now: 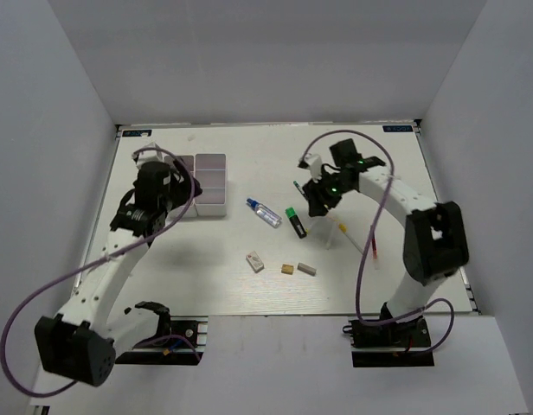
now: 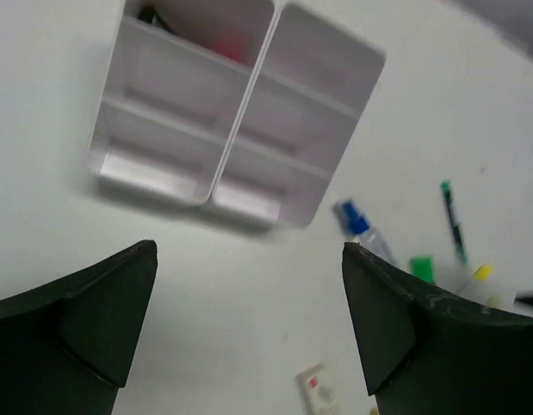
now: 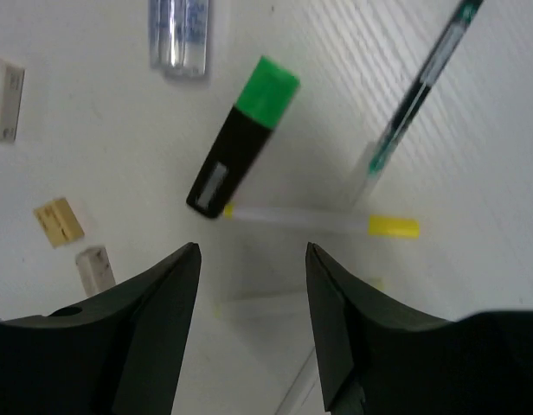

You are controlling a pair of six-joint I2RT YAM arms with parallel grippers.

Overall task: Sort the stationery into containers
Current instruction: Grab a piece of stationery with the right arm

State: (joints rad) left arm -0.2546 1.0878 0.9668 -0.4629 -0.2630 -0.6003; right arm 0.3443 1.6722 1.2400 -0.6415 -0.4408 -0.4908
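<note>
The white divided tray (image 1: 211,183) stands at the back left; in the left wrist view the tray (image 2: 297,121) holds something pink-red (image 2: 227,47) in a far compartment. My left gripper (image 1: 167,203) (image 2: 247,251) hangs open and empty just short of the tray. My right gripper (image 1: 317,201) (image 3: 253,249) is open above the table, holding nothing. Just beyond its tips lie a black-green highlighter (image 3: 243,138) (image 1: 295,221) and a white yellow-tipped stick (image 3: 318,222). A clear blue bottle (image 1: 263,213) (image 3: 178,35), a green pen (image 3: 422,78) and a red pen (image 1: 373,255) lie nearby.
Three erasers lie toward the near edge: white (image 1: 255,261) (image 2: 317,389), tan (image 1: 287,269) (image 3: 59,222) and grey (image 1: 307,269) (image 3: 95,266). Another thin stick (image 1: 343,229) lies right of the highlighter. White walls close in the table on the left, back and right.
</note>
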